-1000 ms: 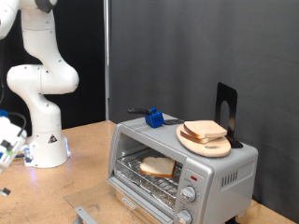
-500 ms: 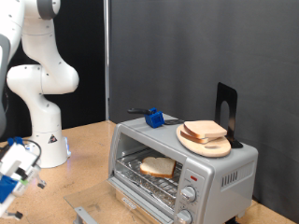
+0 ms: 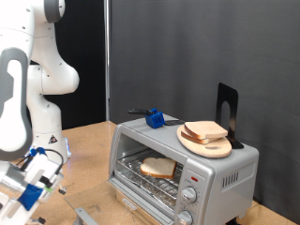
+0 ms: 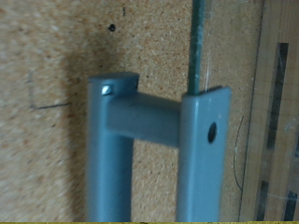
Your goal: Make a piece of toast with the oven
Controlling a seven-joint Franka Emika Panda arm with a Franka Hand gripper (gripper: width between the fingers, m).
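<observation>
My tool (image 3: pixel 36 178) is low at the exterior view's bottom left, well apart from the oven (image 3: pixel 183 167); fingers (image 4: pixel 206 154) spread, nothing between them. One piece of toast (image 3: pixel 157 168) sits on the rack inside, door down. Judgement: light, soft, crumbly, so pinch across the stiffer crust edges, gently. Spare slices (image 3: pixel 205 131) sit on a board (image 3: pixel 208 146) atop the oven. Counter (image 3: pixel 89 155) is chipboard; black backdrop, probably curtain.

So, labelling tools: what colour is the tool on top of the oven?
Blue tool, clearest in the exterior view.
</observation>
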